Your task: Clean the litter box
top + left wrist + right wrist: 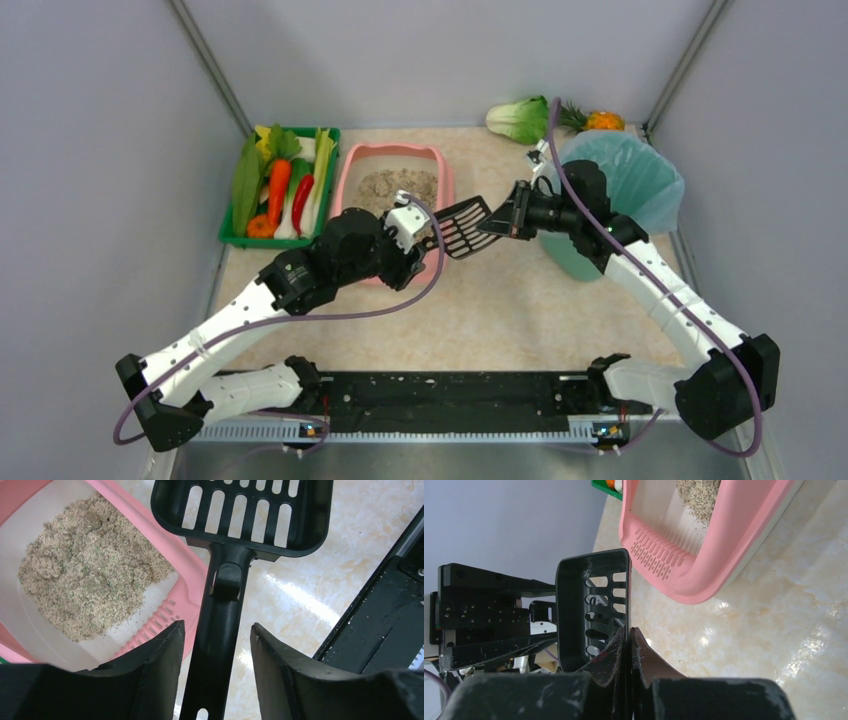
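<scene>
I'm handing over the scoop (240,547). My right gripper (629,630) is pinched shut on its rim, and my left gripper (216,627) straddles the handle (212,675) with jaws apart. Next I'd close left, release right, then work the litter box (187,562).

**Beige table, five things on it**

The marbled table (500,310) carries a green crate (228,238) at its far left corner, with the pink litter box (445,172) just beside it. A teal bag-lined bin (640,175) stands by the right edge. A bok choy (520,120) and a small pineapple (600,121) lie along the far edge. A black rail (450,395) runs along the near edge.
</scene>
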You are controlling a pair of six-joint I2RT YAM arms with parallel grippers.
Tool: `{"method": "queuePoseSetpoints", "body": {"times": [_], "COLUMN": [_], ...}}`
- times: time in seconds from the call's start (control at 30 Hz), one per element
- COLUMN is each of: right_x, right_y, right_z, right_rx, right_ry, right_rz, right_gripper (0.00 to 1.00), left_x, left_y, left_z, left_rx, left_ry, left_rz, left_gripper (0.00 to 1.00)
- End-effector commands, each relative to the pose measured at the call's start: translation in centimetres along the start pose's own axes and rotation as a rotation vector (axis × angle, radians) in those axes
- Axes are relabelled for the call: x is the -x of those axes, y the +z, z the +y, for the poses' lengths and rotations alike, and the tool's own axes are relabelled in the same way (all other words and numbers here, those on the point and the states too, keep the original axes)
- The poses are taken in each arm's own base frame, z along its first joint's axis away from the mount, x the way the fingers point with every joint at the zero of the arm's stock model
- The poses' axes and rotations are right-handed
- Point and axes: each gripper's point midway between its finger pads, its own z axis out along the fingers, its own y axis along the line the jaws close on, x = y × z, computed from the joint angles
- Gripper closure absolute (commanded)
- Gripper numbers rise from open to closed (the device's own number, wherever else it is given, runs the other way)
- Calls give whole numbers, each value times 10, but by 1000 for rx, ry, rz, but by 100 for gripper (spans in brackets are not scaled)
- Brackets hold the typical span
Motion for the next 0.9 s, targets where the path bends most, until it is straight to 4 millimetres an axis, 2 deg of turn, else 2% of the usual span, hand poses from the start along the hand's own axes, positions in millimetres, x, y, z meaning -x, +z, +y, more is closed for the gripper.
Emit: {"method": "queuePoseSetpoints", "body": {"times": [0.0, 0.13, 0.5, 0.73, 0.87], "right_x": [3, 2, 3, 4, 4], "right_y": [-2, -2, -2, -1, -1], "right_z": [12, 12, 15, 15, 14], "right_rx": [49, 48, 63, 64, 61], "right_ry": [-6, -1, 2, 1, 1], "right_rz": [-15, -13, -10, -10, -10], "right_gripper": [100, 100, 100, 100, 100], "left_x": [27, 26, 22, 18, 16], "left_y": [-3, -2, 2, 4, 4], "left_z": [-5, -5, -7, -5, -4], "left_rx": [-31, -37, -48, -40, -33], "left_ry": [9, 20, 37, 44, 44], "left_rz": [-118, -112, -92, -73, -68], "left_gripper": [46, 54, 55, 52, 60]}}
